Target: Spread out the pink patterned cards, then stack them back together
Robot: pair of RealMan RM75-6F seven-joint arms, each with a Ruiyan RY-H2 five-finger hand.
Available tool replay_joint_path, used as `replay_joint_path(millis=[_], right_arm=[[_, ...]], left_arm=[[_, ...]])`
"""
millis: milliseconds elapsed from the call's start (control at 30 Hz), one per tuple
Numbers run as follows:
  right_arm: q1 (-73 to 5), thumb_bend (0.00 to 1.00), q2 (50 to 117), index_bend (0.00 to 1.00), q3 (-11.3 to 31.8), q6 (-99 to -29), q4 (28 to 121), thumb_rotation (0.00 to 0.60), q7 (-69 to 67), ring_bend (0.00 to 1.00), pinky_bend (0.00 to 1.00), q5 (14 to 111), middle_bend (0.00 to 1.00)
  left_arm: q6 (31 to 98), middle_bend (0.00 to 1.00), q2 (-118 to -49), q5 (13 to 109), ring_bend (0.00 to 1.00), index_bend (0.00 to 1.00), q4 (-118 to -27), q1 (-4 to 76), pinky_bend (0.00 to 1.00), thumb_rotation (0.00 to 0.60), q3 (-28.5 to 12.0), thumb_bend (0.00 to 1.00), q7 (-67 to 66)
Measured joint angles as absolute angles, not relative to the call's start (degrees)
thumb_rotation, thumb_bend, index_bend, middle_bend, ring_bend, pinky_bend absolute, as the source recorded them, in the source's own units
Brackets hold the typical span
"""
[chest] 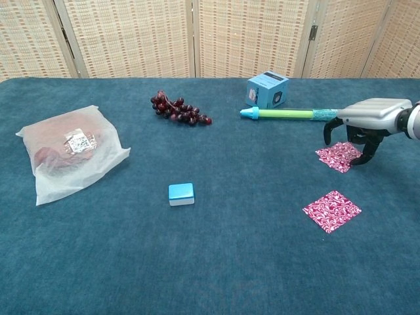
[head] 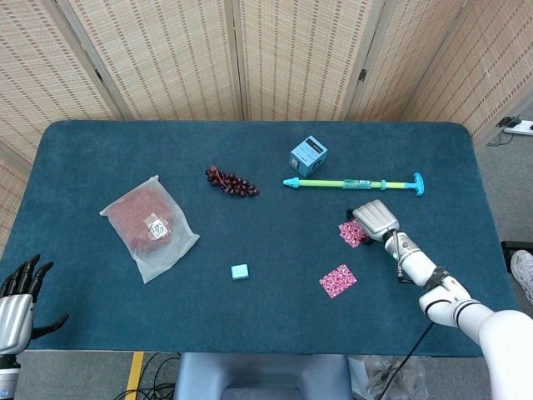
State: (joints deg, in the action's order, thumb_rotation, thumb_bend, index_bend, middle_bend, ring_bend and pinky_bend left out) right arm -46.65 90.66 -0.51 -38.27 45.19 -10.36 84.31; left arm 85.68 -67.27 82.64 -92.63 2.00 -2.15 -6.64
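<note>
Two pink patterned cards lie apart on the blue table. One card (head: 351, 233) (chest: 337, 157) sits under my right hand (head: 376, 219) (chest: 371, 117), whose fingers (chest: 365, 155) curve down with their tips at the card's right corner; nothing is gripped. The other card (head: 337, 281) (chest: 331, 210) lies flat, nearer the front edge and clear of the hand. My left hand (head: 18, 293) shows only in the head view, at the table's front left corner, with its fingers spread and nothing in it.
A green and blue rod (head: 354, 183) (chest: 289, 114) lies just behind the right hand, with a blue box (head: 307, 155) (chest: 267, 89) beyond it. Dark grapes (head: 231, 181) (chest: 178, 109), a plastic bag (head: 150, 225) (chest: 72, 151) and a small light-blue block (head: 240, 271) (chest: 181, 193) lie further left.
</note>
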Motion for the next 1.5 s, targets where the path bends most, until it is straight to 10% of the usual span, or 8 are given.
replay_joint_path(millis=[967, 1500], right_arm=[[-37.9, 0.17, 75.2, 0.22, -2.1, -49.4, 80.6, 0.600, -3.4, 1.00, 1.00, 83.6, 0.95], [-36.5, 0.21, 79.3, 0.25, -3.1, -47.5, 80.9, 0.600, 4.3, 1.00, 1.00, 81.9, 0.95]], left_arm=[[85.4, 0.04, -67.6, 83.4, 0.05, 0.15, -92.4, 2.8, 0.15, 0.600, -2.5, 0.18, -6.3], [85.5, 0.04, -67.6, 83.1, 0.05, 0.15, -92.0, 2.5, 0.15, 0.600, -2.2, 0.18, -5.8]])
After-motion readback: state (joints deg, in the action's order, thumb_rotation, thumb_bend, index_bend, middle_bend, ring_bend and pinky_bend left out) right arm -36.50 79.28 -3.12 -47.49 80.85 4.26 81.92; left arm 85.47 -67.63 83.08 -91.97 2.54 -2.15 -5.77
